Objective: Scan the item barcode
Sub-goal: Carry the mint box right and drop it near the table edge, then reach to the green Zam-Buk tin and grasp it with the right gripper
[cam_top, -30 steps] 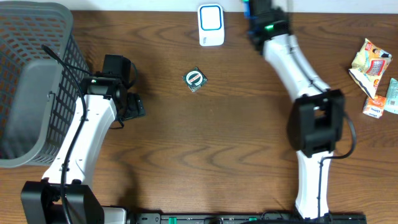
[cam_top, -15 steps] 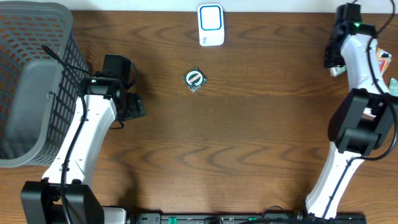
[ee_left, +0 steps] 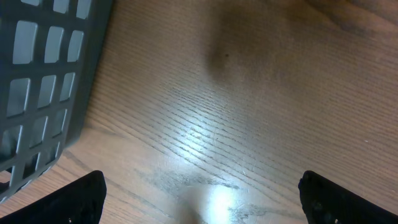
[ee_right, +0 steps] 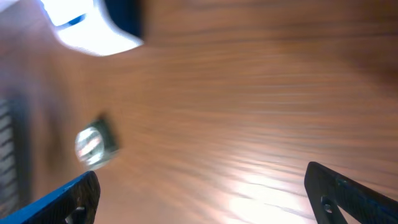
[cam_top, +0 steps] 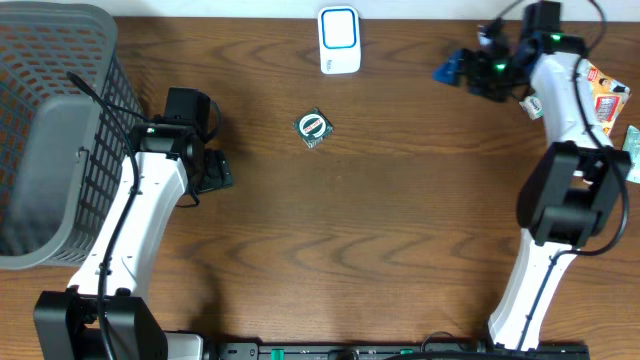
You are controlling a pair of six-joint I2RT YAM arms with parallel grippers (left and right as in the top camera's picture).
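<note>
Right pincer (ee_right: 202,196) is released and empty, angled toward the small packet (cam_top: 313,127) lying flat on the surface (cam_top: 400,230), presumably for a pickup. Beyond it, the white scanner (cam_top: 339,40) faces up. Left pincer (ee_left: 202,199) idles released beside the basket (cam_top: 50,150).

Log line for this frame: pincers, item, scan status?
left pincer: open, empty | right pincer: open, empty | item: on table, ungripped | scan: pending
</note>
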